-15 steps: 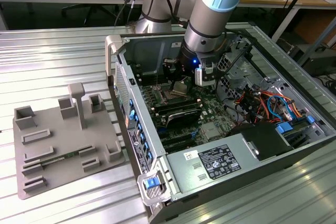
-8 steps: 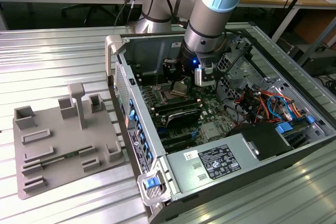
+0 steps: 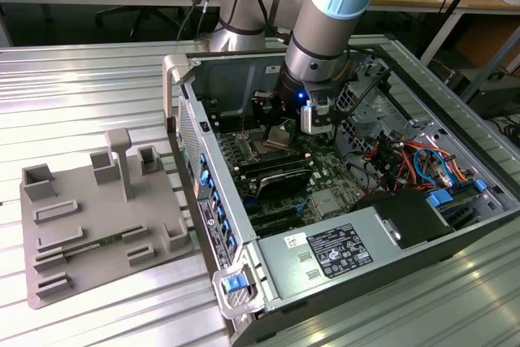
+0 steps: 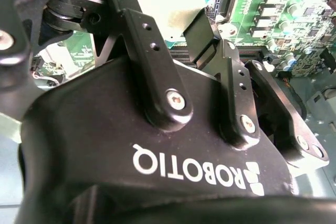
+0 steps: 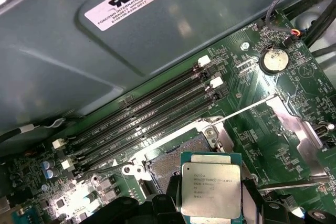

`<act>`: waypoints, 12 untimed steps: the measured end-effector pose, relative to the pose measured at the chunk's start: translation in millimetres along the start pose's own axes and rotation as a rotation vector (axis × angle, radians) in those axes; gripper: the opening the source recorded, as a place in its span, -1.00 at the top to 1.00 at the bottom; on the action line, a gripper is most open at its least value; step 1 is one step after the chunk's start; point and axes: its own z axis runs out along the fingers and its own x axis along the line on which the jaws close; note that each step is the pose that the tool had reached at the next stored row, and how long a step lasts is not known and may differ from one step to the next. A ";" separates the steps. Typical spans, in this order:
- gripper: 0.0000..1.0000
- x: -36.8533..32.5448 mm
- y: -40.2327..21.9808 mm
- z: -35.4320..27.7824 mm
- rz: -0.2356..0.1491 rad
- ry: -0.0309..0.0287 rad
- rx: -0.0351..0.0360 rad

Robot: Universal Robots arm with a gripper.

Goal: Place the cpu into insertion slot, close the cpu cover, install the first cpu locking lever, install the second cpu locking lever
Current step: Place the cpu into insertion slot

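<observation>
- Slatted metal table (image 3: 81, 87) is seen carrying an open computer case (image 3: 213, 225), with a grey moulded fixture tray (image 3: 89, 225) laid at the exterior view's left.
- A light-blue-jointed robot arm (image 3: 325, 22) is lowered into the far part of the case.
- The cpu (image 5: 211, 190), its silver-grey face printed with small dark text, is pinched at two opposite edges between the black fingers (image 5: 252, 198) of the gripper (image 5: 210, 205).
- The chip is held over one edge of the insertion slot (image 5: 176, 158), whose dark contact field is left uncovered; contact between them cannot be told.
- Long black memory slots (image 5: 152, 114) are ranged just beyond the socket, and a coin cell (image 5: 274, 60) is seated further along the green board.
- A light pink label with black print is stuck on the grey panel (image 5: 128, 1) and a white one on the power supply (image 3: 329, 251).
- White lettering is carried on the gripper body in the second wrist view.
</observation>
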 end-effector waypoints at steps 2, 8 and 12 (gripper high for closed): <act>-0.09 0.0 0.0 0.1 0.002 -0.0002 0.0002; -0.09 0.0 -0.1 0.6 0.011 -0.0012 0.0009; -0.09 0.0 -0.1 0.9 0.016 -0.0018 0.0013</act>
